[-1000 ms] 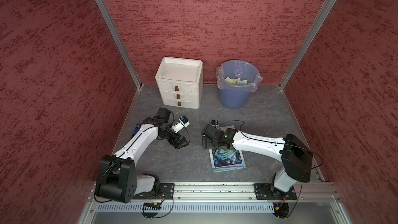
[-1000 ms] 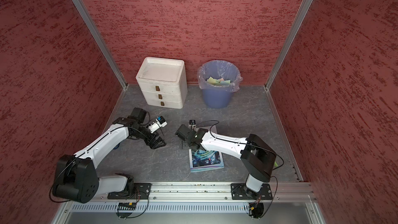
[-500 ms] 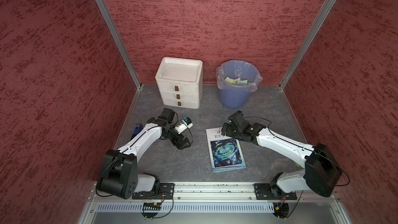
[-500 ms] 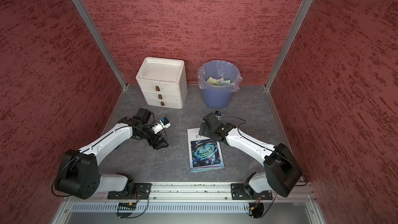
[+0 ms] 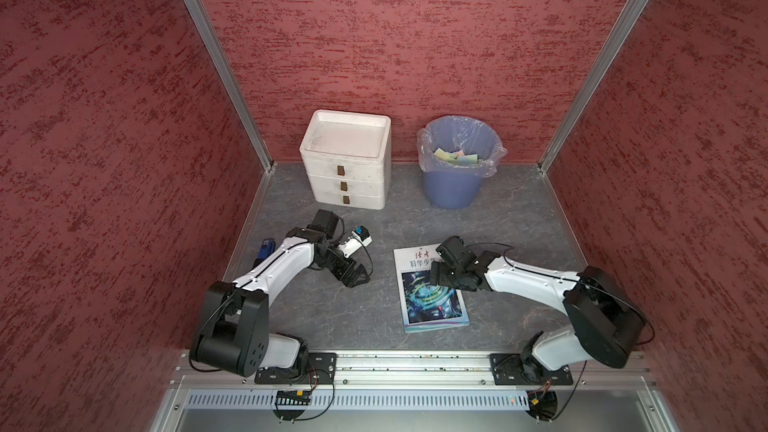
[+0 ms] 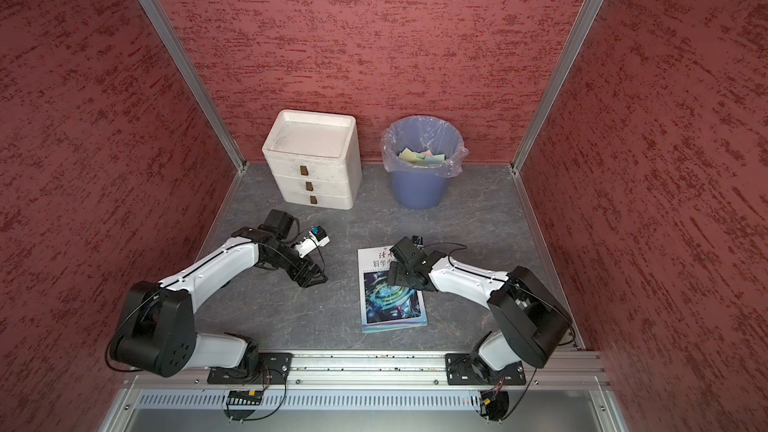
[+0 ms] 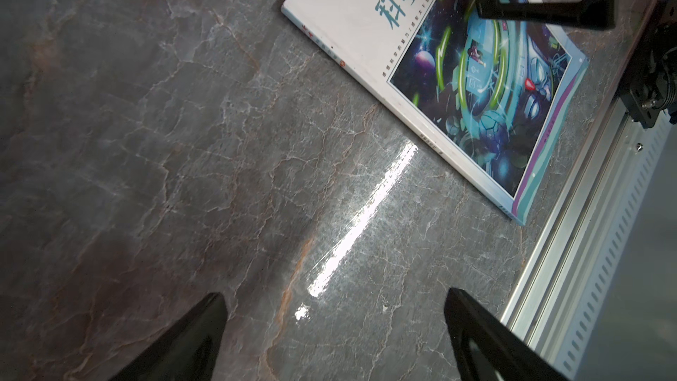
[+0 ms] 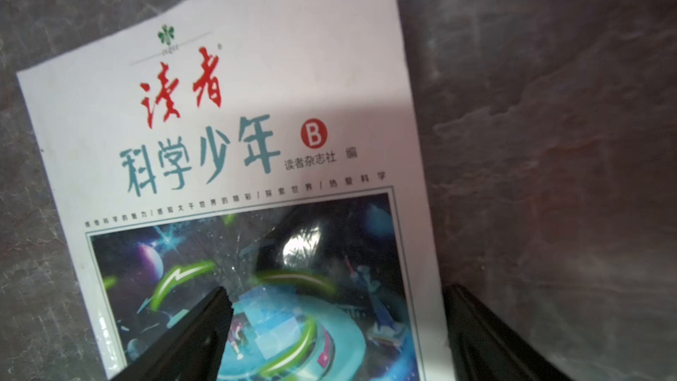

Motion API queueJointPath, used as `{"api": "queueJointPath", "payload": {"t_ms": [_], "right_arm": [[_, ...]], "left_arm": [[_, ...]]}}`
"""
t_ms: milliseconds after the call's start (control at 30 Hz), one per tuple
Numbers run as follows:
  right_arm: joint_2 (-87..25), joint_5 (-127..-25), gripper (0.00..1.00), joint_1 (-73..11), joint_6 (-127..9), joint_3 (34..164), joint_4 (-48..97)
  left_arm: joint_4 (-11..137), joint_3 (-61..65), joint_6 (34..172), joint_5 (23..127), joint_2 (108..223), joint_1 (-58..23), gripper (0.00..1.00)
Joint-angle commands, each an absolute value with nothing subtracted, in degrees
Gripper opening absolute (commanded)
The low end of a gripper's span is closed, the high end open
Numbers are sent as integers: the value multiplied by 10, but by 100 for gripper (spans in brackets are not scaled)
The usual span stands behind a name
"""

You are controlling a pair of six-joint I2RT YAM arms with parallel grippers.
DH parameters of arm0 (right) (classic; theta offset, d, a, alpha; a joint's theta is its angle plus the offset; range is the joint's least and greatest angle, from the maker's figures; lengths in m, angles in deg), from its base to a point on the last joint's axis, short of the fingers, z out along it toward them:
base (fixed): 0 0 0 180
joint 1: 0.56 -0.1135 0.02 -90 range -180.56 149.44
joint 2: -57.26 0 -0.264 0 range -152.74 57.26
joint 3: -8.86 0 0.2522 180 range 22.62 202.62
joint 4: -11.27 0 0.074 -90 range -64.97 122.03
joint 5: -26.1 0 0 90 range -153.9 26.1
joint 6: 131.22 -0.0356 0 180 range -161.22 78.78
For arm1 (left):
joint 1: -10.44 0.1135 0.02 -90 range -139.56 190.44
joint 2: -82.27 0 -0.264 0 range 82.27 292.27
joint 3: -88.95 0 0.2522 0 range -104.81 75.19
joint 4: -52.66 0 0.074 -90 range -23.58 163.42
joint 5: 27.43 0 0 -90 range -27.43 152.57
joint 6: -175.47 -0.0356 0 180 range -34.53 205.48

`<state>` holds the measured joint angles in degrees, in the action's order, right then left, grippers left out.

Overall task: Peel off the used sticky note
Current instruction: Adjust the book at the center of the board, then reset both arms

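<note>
Grey marbled surface [image 5: 316, 317] carries the closed glossy paperback book [image 5: 432, 305], white title band above a blue space picture, lying toward 5 o'clock from the middle. I find no sticky note on that cover in any view, wrist cameras included. Whether one sits between the pages I cannot tell. Pastel paper squares [image 5: 455, 156] lie in the blue plastic bin [image 5: 451, 189], lined with a clear bag, at 1 o'clock by the back wall.

My right hand [image 8: 337, 296] hangs over the cover's picture with its jaws spread wide, holding nothing. My left hand [image 7: 335, 298] is at the book's 9 o'clock over bare surface, equally wide and empty.

My reading: either the peeling is done and the note is binned, or the book has yet to be opened. Nothing on show is left to peel.
</note>
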<state>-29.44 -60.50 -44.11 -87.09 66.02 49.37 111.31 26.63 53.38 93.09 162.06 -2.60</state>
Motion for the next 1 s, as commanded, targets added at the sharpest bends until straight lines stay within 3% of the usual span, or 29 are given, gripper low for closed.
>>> {"api": "queueJointPath", "payload": {"t_ms": [0, 433, 633, 800, 967], "right_arm": [[-310, -634, 95, -469, -895, 678, 453], [-213, -579, 99, -477, -870, 739, 579], [-125, -497, 99, -378, -761, 785, 632], [-76, -554, 98, -216, -718, 786, 610], [-37, -423, 98, -183, -610, 711, 463]], "left_arm": [[1097, 272, 536, 949, 1611, -13, 98], [1063, 276, 551, 971, 1606, 26, 100], [948, 271, 637, 1000, 1612, 93, 100], [802, 302, 718, 996, 1610, 162, 100], [680, 350, 774, 973, 1602, 206, 100]]}}
